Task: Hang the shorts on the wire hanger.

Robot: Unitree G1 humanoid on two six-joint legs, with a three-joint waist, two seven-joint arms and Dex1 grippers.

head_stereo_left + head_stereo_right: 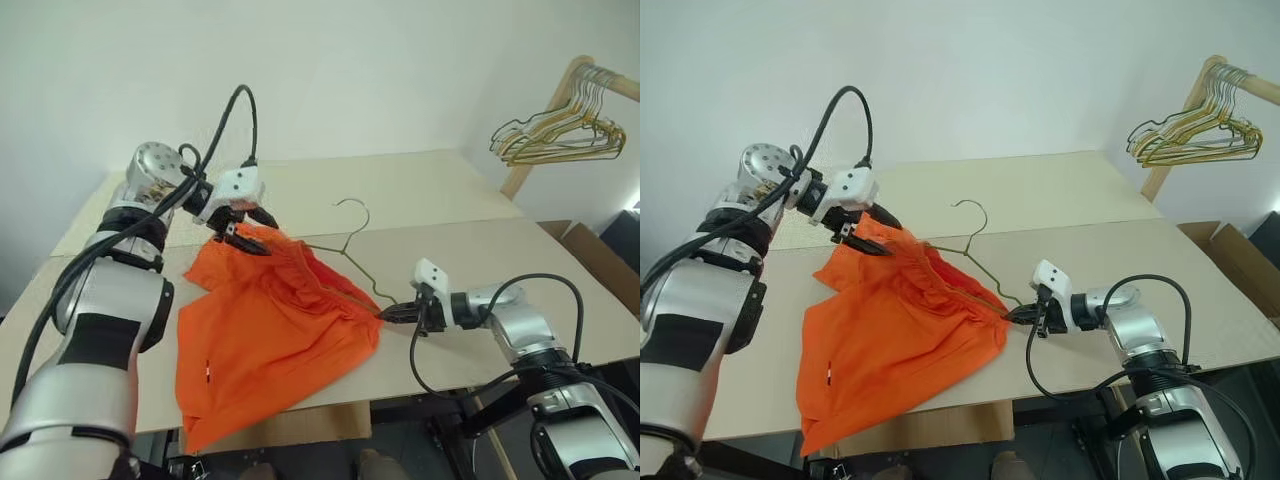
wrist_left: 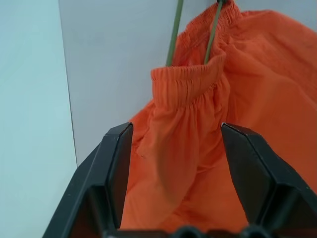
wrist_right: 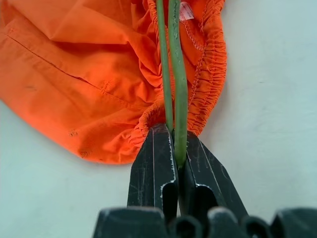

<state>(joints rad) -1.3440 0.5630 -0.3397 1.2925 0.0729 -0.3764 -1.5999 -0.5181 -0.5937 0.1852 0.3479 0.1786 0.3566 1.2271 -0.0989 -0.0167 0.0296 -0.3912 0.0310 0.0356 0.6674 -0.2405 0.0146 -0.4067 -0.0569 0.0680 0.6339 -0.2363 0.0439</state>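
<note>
The bright orange shorts (image 1: 270, 340) lie crumpled on the table (image 1: 450, 200), with one leg hanging over its front edge. The thin olive wire hanger (image 1: 352, 205) lies partly inside the gathered waistband, and its hook points toward the back of the table. My right gripper (image 1: 385, 314) is shut on the hanger's near corner; in the right wrist view its fingers (image 3: 156, 148) pinch two green wires (image 3: 173, 74) beside the waistband (image 3: 213, 74). My left gripper (image 1: 245, 232) is at the far waistband corner. Its fingers (image 2: 116, 158) stand apart, with orange fabric (image 2: 188, 163) between them.
A wooden rack at the back right carries several wire hangers (image 1: 560, 135). A cardboard box (image 1: 600, 255) stands past the table's right edge. The tabletop is two pale boards with a seam running across it. Bare board lies behind and to the right of the shorts.
</note>
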